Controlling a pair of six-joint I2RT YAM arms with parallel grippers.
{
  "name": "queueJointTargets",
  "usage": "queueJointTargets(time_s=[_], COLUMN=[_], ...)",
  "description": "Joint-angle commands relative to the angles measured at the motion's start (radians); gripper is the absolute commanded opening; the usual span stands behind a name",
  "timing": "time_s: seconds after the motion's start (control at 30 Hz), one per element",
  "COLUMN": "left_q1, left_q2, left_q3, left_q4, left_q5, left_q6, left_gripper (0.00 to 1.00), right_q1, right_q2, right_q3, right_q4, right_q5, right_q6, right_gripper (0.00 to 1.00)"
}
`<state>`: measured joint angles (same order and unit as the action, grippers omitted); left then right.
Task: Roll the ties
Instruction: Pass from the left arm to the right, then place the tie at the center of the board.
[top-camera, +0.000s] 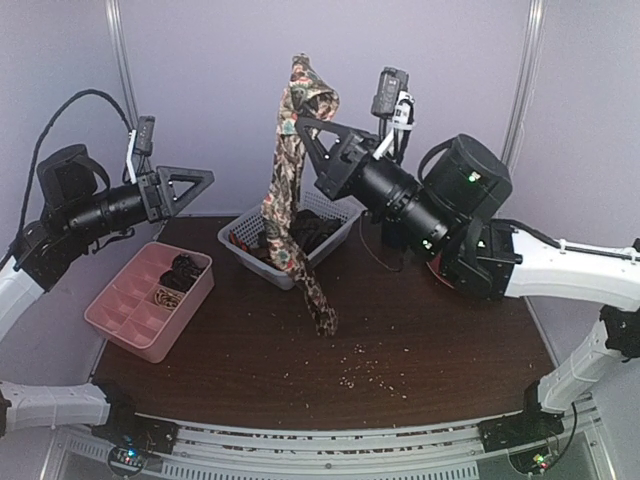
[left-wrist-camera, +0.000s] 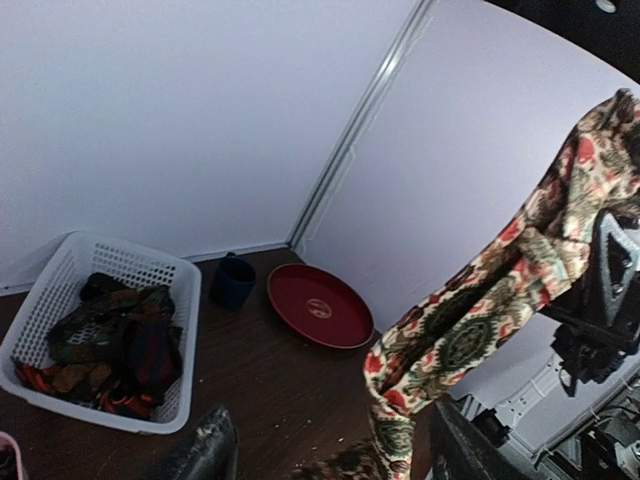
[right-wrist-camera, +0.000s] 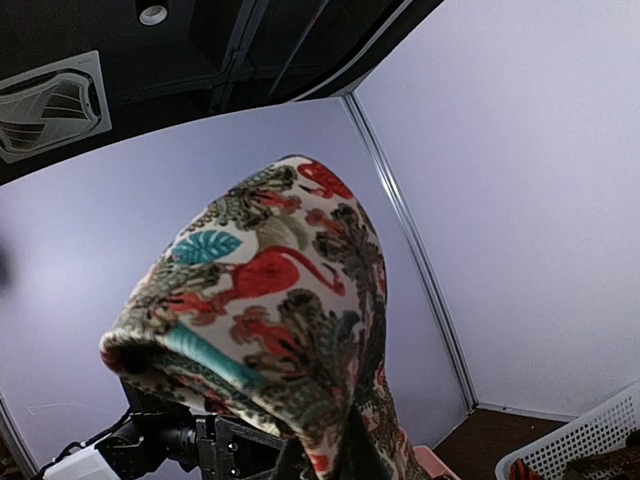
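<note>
Overhead, we see the right gripper (top-camera: 308, 118) raised high at the back of the table (top-camera: 430, 340), clamped on a fold of the floral necktie (top-camera: 285, 200). The necktie drapes over the gripper and hangs limp, and its lower end appears to trail onto the tabletop just in front of the white lattice basket (top-camera: 330, 245). The left gripper (top-camera: 200, 183) hovers well apart above the pink compartment tray (top-camera: 110, 325), jaws spread and empty. We judge the cloth light, soft and shapeless. It will sag and swing, so a hold near one end, with the length laid flat, should suit rolling.

From the left wrist, the necktie crosses the right of the picture. Spare ties (left-wrist-camera: 110, 345) lie heaped in the basket, with a dark cup (left-wrist-camera: 232, 280) and a red plate (left-wrist-camera: 315, 305) beyond it. We judge the bare front-centre tabletop the best room for laying out.

From the right wrist, the folded cloth covers the fingers, so the grip itself is hidden.
</note>
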<state>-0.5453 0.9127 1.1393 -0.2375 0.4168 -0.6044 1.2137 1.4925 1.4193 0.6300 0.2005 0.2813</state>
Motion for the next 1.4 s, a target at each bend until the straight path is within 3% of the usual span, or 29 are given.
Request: queueJointTargets(time_s=[0.0, 0.13, 0.2, 0.3, 0.53, 0.73, 0.97, 1.1, 1.37], left_q1=[-0.004, -0.004, -0.005, -0.005, -0.048, -0.121, -0.13, -0.131, -0.133], left_q2=[-0.032, -0.026, -0.005, 0.025, 0.071, 0.153, 0.24, 0.257, 0.353], left_q3=[-0.003, -0.064, -0.1, -0.165, -0.37, -0.458, -0.507, -0.517, -0.546], left_q4=[-0.128, -0.125, -0.117, -0.09, 0.068, 0.101, 0.106, 0.105, 0.239], left_q5=[-0.183, -0.182, -0.159, -0.123, -0.12, -0.239, -0.313, -0.346, -0.224], left_q6=[0.087, 0.107, 0.109, 0.096, 0.005, -0.035, -0.067, -0.076, -0.093], left_gripper=[0.65, 0.62, 0.6, 0.57, 0.53, 0.5, 0.46, 0.44, 0.42], right_q1=[0.007, -0.051, -0.12, -0.214, -0.337, -0.391, -0.403, -0.408, -0.429], right_q2=[0.067, 0.12, 0.131, 0.106, -0.068, -0.222, -0.349, -0.432, -0.589], right_q3=[0.143, 0.216, 0.189, 0.045, -0.362, -0.625, -0.692, -0.754, -0.993], right_q4=[-0.109, -0.363, -0.521, -0.617, -0.558, -0.493, -0.661, -0.74, -0.683], right_q5=[0.148, 0.457, 0.448, 0.388, 0.339, 0.297, 0.28, 0.351, 0.383], right_q6=[0.057, 0.089, 0.187, 0.29, 0.393, 0.419, 0.513, 0.526, 0.592], right_gripper=[0.0, 0.0, 0.0, 0.0, 0.0, 0.0, 0.0, 0.0, 0.0])
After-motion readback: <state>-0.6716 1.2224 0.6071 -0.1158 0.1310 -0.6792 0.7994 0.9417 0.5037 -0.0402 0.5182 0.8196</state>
